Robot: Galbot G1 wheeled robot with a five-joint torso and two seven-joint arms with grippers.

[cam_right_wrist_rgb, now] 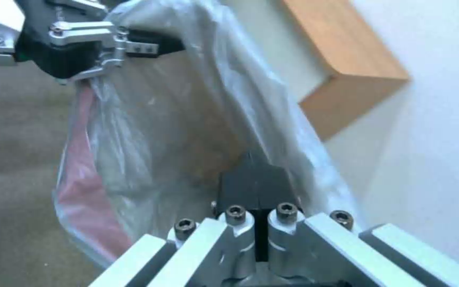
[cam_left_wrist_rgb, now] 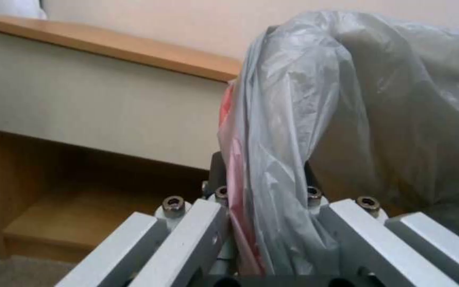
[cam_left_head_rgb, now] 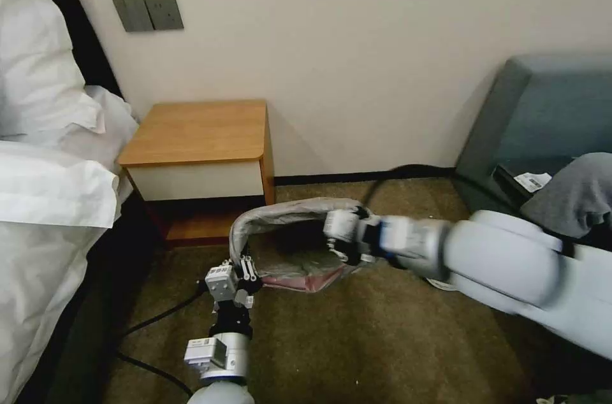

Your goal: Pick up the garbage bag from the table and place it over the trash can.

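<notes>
Left gripper (cam_left_head_rgb: 245, 271) low over the carpet (cam_left_head_rgb: 382, 340), clamped on the garbage bag (cam_left_head_rgb: 299, 245) by its edge (pink band beside the fingers). Right gripper (cam_left_head_rgb: 341, 239) is shut, empty, just inside the opposite edge, bag mouth stretched between them, before the table (cam_left_head_rgb: 197, 130).

A bedroom, likely in a hotel, is showing here: a bed (cam_left_head_rgb: 44, 225) with white sheets and plump pillows (cam_left_head_rgb: 32, 53) is lying along the left, a small wooden bedside cabinet (cam_left_head_rgb: 197, 136) (cream drawer front, low shelf) is standing against the pale wall, grey switch plates (cam_left_head_rgb: 148, 13) are sitting above it, and brown carpet (cam_left_head_rgb: 382, 340) is covering the floor beside a blue-grey upholstered seat (cam_left_head_rgb: 542, 117).
</notes>
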